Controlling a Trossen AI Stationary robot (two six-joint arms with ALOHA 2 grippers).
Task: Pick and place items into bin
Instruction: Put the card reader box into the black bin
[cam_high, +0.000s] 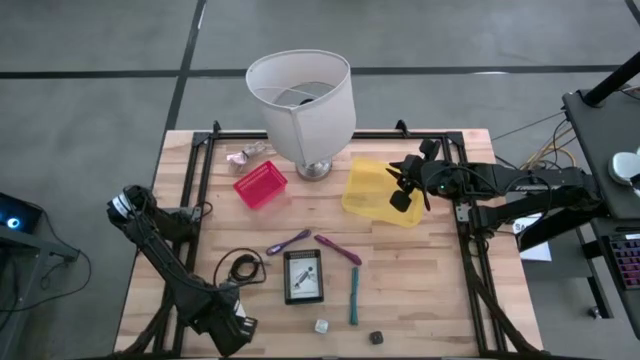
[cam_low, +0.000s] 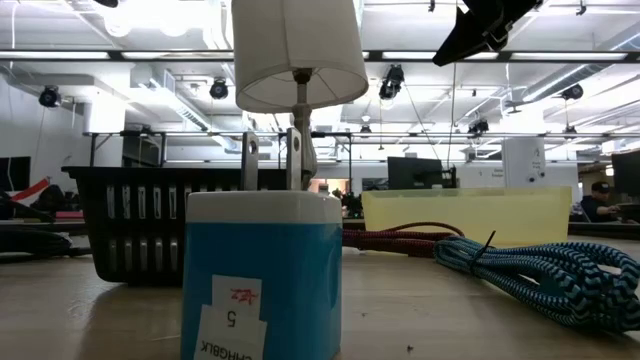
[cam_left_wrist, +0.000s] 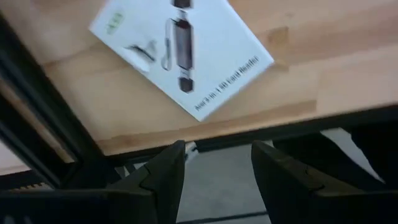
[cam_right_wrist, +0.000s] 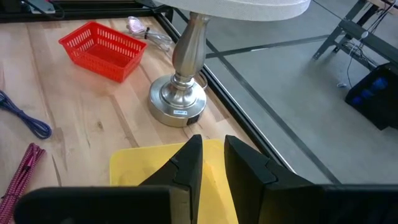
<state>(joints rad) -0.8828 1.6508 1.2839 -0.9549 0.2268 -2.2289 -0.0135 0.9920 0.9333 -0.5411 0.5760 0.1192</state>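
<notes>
Items — small loose things on the wooden table (cam_high: 420, 300), most lying in front of the lamp (cam_high: 303, 105): a black basket with a white printed card (cam_high: 303, 276) in it, a black coiled cable (cam_high: 240, 267) just beside it, a blue-purple strip (cam_high: 288, 242) and a magenta strip (cam_high: 337, 248) between card and lamp, a teal stick (cam_high: 353, 295) on the card's other side, and a white cube (cam_high: 321, 326) and a dark cube (cam_high: 376, 338) near the table's front edge. The yellow bin (cam_high: 375, 188) sits right of the lamp base; a red basket (cam_high: 260, 184) sits left of it.

Right gripper (cam_high: 403, 188) hovers over the bin, well apart from the card; the right wrist view (cam_right_wrist: 213, 155) shows its fingers a narrow gap apart, holding nothing.

Left gripper (cam_high: 238, 330) lies at the front table edge, far from the lamp; only its wrist view (cam_left_wrist: 216, 167) shows the fingers spread with nothing between, and the printing of another white card, loose on the table.

The low view shows the teal stick as a blue braided cable (cam_low: 545, 270) and the white cube as a blue-and-white box (cam_low: 262, 275) — close to the lens.
</notes>
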